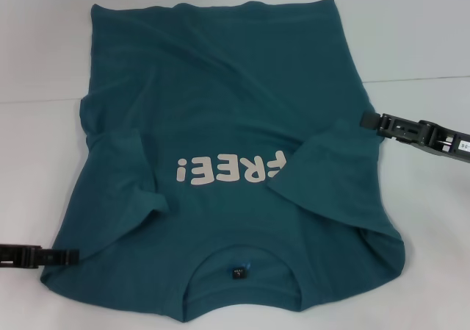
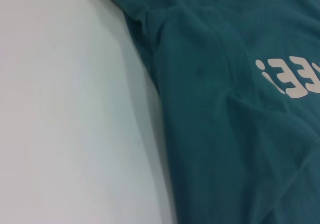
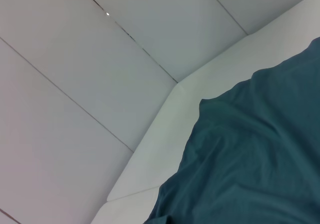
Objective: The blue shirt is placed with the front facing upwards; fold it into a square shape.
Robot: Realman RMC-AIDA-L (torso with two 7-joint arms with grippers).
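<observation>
The left gripper [image 1: 73,256] sits low at the near left edge of the blue shirt [image 1: 228,109], its dark tip touching or just beside the cloth near the shoulder. Whether its tip is parted or pinched on fabric cannot be told — the left wrist view shows only cloth and table. Just beyond this gripper, toward the shirt's middle, the left sleeve [image 1: 121,168] is folded inward over the chest, ending near the exclamation mark of the white "FREE!" lettering [image 1: 228,170].

The right gripper [image 1: 367,120] reaches in from the opposite side, its tip at the shirt's right edge about midway along the body. Its opening cannot be told either. Just inward of it and nearer the robot, the right sleeve [image 1: 330,165] is also folded over the front, covering part of the first letter.

The shirt lies front up on the white table [image 1: 418,43], spread between the two grippers, with the neckline [image 1: 239,260] nearest the robot and the hem farthest. A small dark tag [image 1: 237,272] shows inside the collar. The cloth is creased around both folded sleeves — the right shoulder corner bunches slightly.
</observation>
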